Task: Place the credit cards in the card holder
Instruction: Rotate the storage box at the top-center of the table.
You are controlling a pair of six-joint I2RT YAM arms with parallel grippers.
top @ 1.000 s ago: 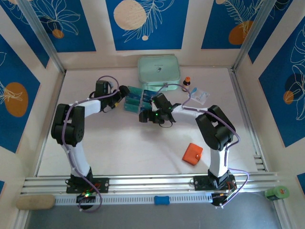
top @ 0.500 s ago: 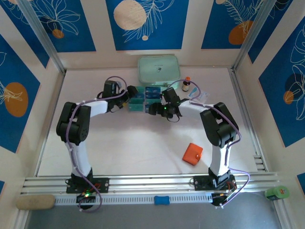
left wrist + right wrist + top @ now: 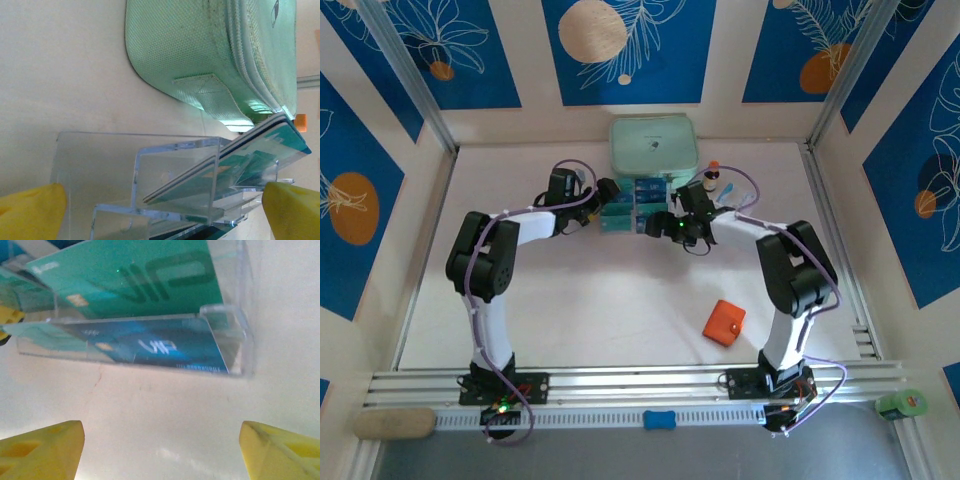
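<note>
Teal and blue cards [image 3: 150,347] are standing on edge in the tiers of a clear rack [image 3: 135,165] at the far middle of the bench [image 3: 570,290], just in front of a mint case [image 3: 653,145]. The right hand [image 3: 160,452] is facing the rack's front, its yellow fingers [image 3: 40,450] spread wide with nothing between them. The lowest blue card is lying straight ahead of it, its long axis running across the view, parallel to the line from one fingertip to the other. I judge the next move is turning on that relation. Spread this way, the fingers are lining up with the card's short ends rather than its faces, so the wrist is probably needing a quarter turn to pinch it. The left hand [image 3: 160,210] is open too, its fingertips sitting either side of the rack's end, likely to steady it. Both hands are close to the rack, but the red wallet [image 3: 724,322] is lying well apart near the right arm's base, which is favouring the right arm as carrier.
</note>
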